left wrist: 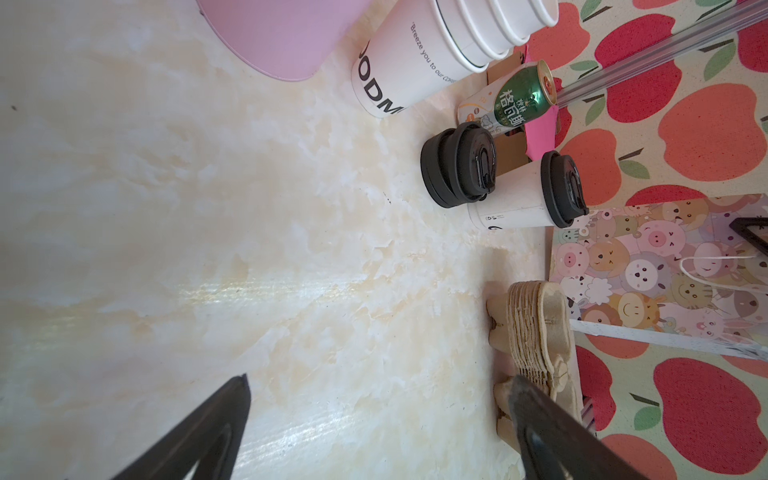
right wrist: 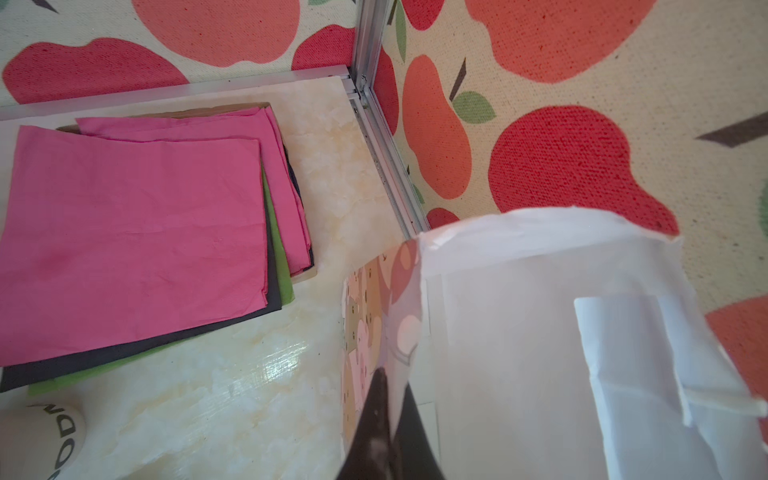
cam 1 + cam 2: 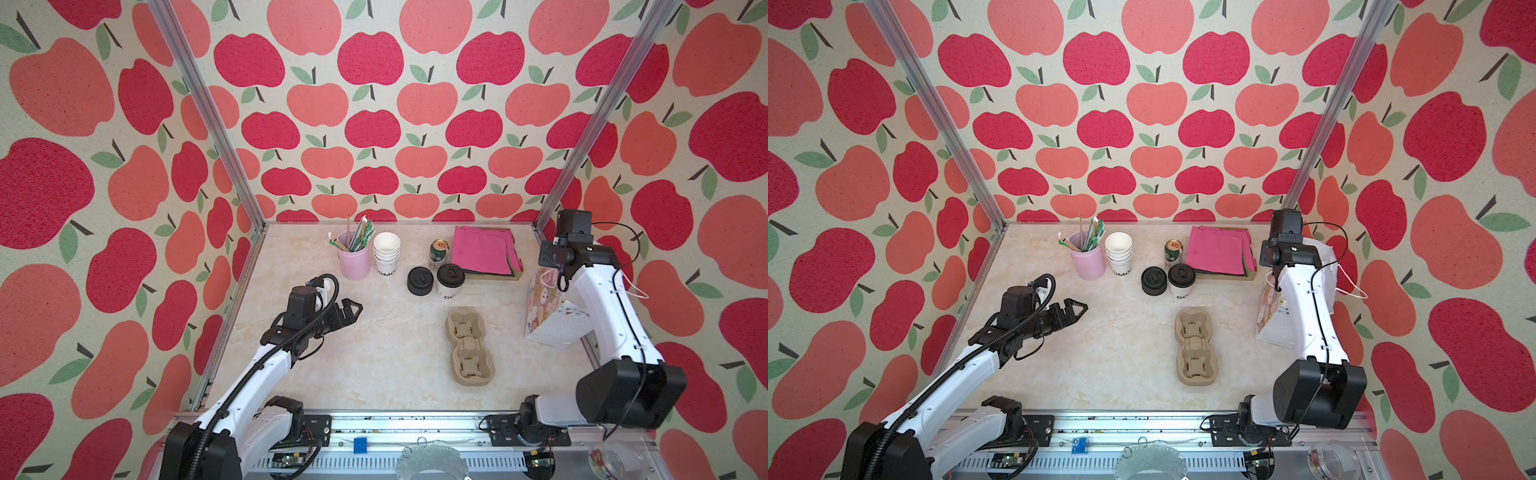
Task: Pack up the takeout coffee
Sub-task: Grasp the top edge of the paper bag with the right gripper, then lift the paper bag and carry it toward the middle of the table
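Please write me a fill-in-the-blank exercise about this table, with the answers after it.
The right gripper is ____ on the wall of the animal-print paper bag.
The left gripper has its jaws ____ and holds nothing.
The brown pulp cup carrier has ____ pockets, both empty.
The white paper cup with the round black sip lid stands ____ the bag.
Answers: shut; open; two; outside.

The right arm (image 3: 598,299) hides much of the paper bag (image 3: 542,303).

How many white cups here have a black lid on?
1: the takeout coffee, just right of the loose black lids, near the green can. The stacked cups are lidless.
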`<state>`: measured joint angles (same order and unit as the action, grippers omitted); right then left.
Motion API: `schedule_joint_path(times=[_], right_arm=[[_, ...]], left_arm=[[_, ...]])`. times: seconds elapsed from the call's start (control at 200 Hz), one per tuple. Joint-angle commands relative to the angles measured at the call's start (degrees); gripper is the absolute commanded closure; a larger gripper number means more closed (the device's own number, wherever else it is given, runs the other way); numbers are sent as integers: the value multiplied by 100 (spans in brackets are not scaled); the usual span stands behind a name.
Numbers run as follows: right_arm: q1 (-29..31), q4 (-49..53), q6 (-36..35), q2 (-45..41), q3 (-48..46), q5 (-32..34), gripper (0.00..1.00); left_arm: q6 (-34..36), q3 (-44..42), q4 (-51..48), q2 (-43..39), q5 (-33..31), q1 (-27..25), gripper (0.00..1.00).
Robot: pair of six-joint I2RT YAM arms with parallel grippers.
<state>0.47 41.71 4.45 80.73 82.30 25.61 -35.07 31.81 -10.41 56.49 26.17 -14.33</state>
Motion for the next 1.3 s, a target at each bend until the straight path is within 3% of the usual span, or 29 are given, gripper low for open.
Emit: schedule_joint_path(times=[0.0,0.19,0.605,0.755,0.925,1.296], right_arm=[[305,65,-304,-235,435,572,100],[1076,18,-766,-432,923,1309,100],[2958,43,-1747,-310,2243,2190,100],[3666,219,-1880,-73,2849,2030,100],[4284,692,-1812,322,3500,1291,100],[5709,1613,-1750,1485,4570,420,100]], left_arm=[[57,-26,83,-85,20,24,1],[33,-26,75,-144,-2,26,1],[35,-26,-21,-296,-48,26,1],[26,-26,-22,-332,-76,26,1],[-14,-8,-31,-371,-82,26,1],[-62,-17,-142,-633,-296,20,1]])
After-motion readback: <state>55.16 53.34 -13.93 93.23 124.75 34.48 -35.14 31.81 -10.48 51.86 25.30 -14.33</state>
